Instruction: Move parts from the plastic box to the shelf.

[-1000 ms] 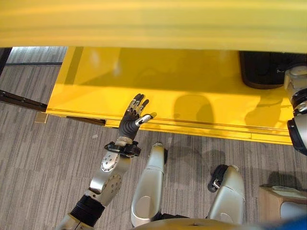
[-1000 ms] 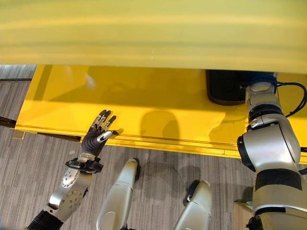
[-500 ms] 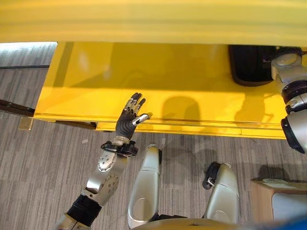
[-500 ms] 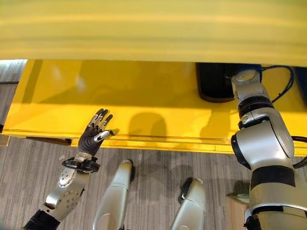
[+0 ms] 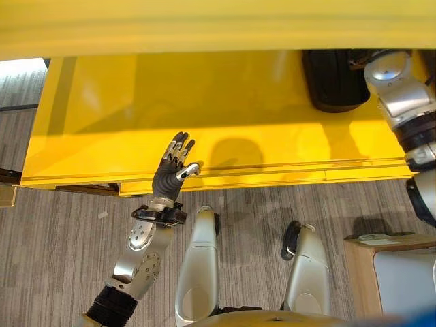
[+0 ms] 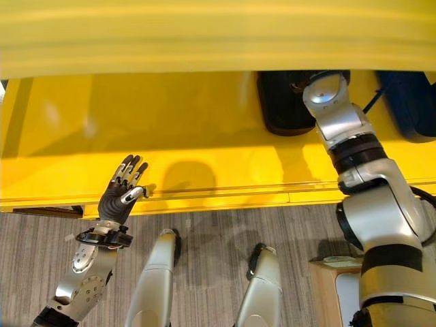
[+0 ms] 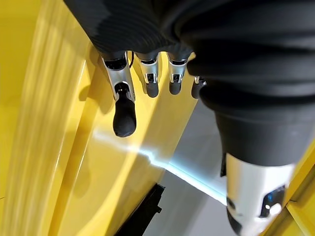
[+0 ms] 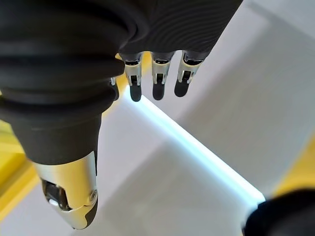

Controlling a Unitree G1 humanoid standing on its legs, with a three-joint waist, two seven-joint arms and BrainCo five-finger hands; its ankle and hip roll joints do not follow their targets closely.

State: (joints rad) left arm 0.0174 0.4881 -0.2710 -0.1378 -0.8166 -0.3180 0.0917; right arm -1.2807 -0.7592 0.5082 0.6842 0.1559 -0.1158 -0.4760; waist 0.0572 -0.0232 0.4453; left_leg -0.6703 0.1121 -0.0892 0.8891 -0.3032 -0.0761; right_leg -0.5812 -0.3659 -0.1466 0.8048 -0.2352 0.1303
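Note:
The yellow shelf (image 5: 259,129) spans the view, with its upper board (image 5: 218,24) across the top. A black part (image 5: 332,80) lies on the lower board at the back right, half under the upper board. My right arm (image 6: 347,136) reaches in beside it, and the upper board hides the hand there. In the right wrist view my right hand (image 8: 158,78) has straight fingers and holds nothing. My left hand (image 5: 170,174) is open and empty, raised at the shelf's front edge; its fingers (image 7: 123,110) hang straight over the yellow board.
A dark blue thing (image 6: 409,102) sits on the shelf right of the black part. A brown box with a pale inside (image 5: 398,269) stands on the grey floor at the lower right. The shelf's left half is bare yellow board.
The whole picture has slid left, so the camera has moved. My right arm has reached further in under the upper board beside the black part. The left hand keeps its pose.

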